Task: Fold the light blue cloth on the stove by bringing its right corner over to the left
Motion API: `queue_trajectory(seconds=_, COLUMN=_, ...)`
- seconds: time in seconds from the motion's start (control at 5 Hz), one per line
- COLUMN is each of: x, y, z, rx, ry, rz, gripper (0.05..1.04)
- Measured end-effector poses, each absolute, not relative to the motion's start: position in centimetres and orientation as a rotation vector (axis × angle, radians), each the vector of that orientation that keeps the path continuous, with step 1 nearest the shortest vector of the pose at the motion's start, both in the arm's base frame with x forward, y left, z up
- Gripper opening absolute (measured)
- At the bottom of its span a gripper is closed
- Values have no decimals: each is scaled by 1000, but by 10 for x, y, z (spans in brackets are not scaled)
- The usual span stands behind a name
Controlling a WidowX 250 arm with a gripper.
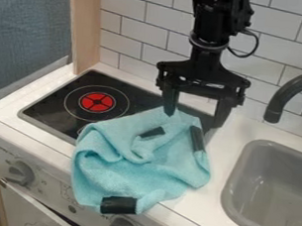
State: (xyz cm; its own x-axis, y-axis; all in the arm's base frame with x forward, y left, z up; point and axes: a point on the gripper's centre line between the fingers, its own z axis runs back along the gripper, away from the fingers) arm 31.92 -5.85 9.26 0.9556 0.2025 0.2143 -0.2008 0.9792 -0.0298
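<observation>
The blue cloth lies rumpled and ungripped, loose folds bunched across its middle; it covers the near right part of the black stove top and the white worktop, its lower end draped over the front edge. Above its far edge, the gripper hangs downward with jaws wide apart, one tip right at the cloth's upper corner, though whether they touch is unclear.
</observation>
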Motion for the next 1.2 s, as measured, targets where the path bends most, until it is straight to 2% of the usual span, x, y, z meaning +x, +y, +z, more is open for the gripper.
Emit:
queue_trajectory(seconds=0.4, x=316, y=-62, z=64, rx=17, ry=-147, rz=241, gripper=999)
queue_trajectory(seconds=1.2, x=362, y=-77, z=27, rx=103, ry=-110, rz=278, gripper=999)
